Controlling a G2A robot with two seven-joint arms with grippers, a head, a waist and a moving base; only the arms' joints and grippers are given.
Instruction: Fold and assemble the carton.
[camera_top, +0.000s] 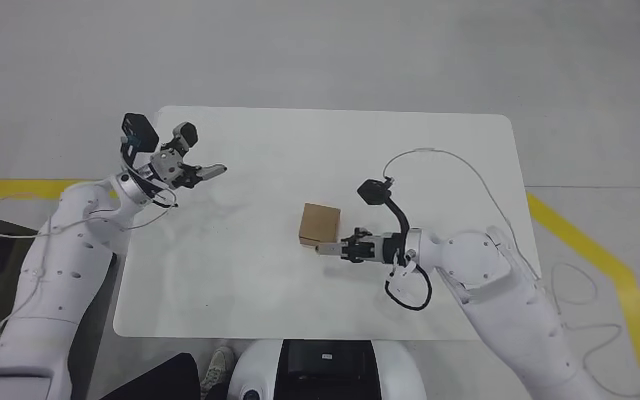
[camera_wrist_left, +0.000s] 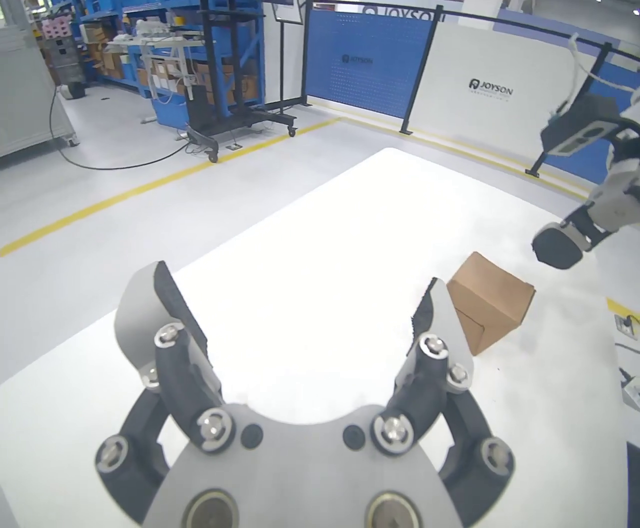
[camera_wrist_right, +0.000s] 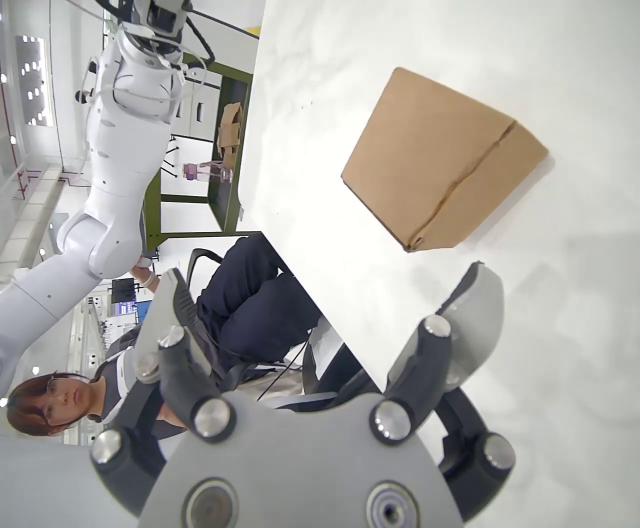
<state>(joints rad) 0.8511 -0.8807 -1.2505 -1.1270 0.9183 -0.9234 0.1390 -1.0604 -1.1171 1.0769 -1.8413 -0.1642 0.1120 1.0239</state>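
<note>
One small brown cardboard carton (camera_top: 320, 223) sits on the white, round-cornered surface (camera_top: 300, 300), roughly in the middle and a little nearer the right arm. It stands there as a closed box shape, and the faces I can see are folded shut. In the right wrist view the carton (camera_wrist_right: 440, 170) shows a seam running across one of its faces. The right gripper (camera_top: 325, 246) is well above the surface just beside the carton's near corner and points at it. Its fingers are spread wide in its own wrist view (camera_wrist_right: 325, 275), with a gap showing between their tips and the cardboard. The left gripper (camera_top: 205, 172) is over by the far left corner of the surface, well apart from the carton. Its fingers are spread wide too (camera_wrist_left: 297, 285). From that wrist the carton (camera_wrist_left: 492, 307) shows beyond one fingertip, with the right gripper (camera_wrist_left: 555, 247) hanging near it.
</note>
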